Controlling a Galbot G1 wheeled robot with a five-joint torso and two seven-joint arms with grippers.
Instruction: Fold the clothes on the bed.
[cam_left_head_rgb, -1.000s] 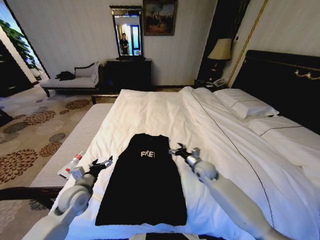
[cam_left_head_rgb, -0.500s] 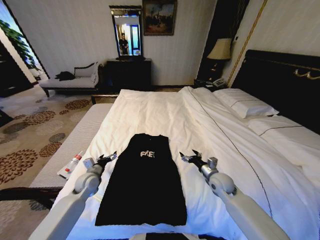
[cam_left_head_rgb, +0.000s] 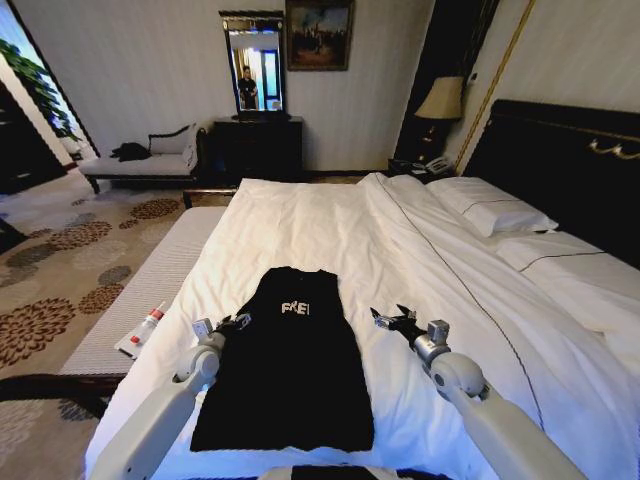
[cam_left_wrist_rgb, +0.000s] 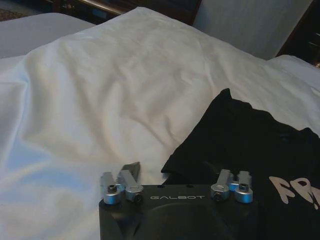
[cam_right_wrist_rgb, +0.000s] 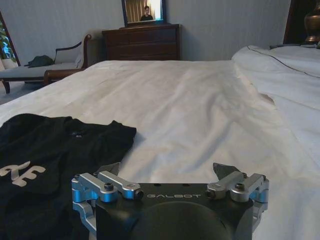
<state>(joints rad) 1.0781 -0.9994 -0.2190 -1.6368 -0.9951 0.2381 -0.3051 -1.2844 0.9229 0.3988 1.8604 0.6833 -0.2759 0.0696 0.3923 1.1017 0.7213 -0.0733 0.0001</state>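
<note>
The clothes are one black T-shirt (cam_left_head_rgb: 290, 365) with white lettering, lying flat on the bed's white duvet (cam_left_head_rgb: 300, 220). My left gripper (cam_left_head_rgb: 238, 322) is open at the shirt's left edge near the chest; the left wrist view has the gripper (cam_left_wrist_rgb: 177, 172) low at the shirt's side. My right gripper (cam_left_head_rgb: 392, 317) is open over bare duvet a little to the right of the shirt. In the right wrist view its fingers (cam_right_wrist_rgb: 223, 170) are spread wide, with the shirt (cam_right_wrist_rgb: 45, 150) off to one side.
White pillows (cam_left_head_rgb: 490, 210) and a dark headboard (cam_left_head_rgb: 570, 160) are at the right. A grey bench (cam_left_head_rgb: 150, 280) runs along the bed's left side with a small red-capped bottle (cam_left_head_rgb: 147, 325) on it. A chaise (cam_left_head_rgb: 140, 160) and dresser (cam_left_head_rgb: 255, 145) stand far back.
My left gripper has moved right, up to the shirt's left edge. My right gripper has moved right and back, away from the shirt. The shirt has not moved.
</note>
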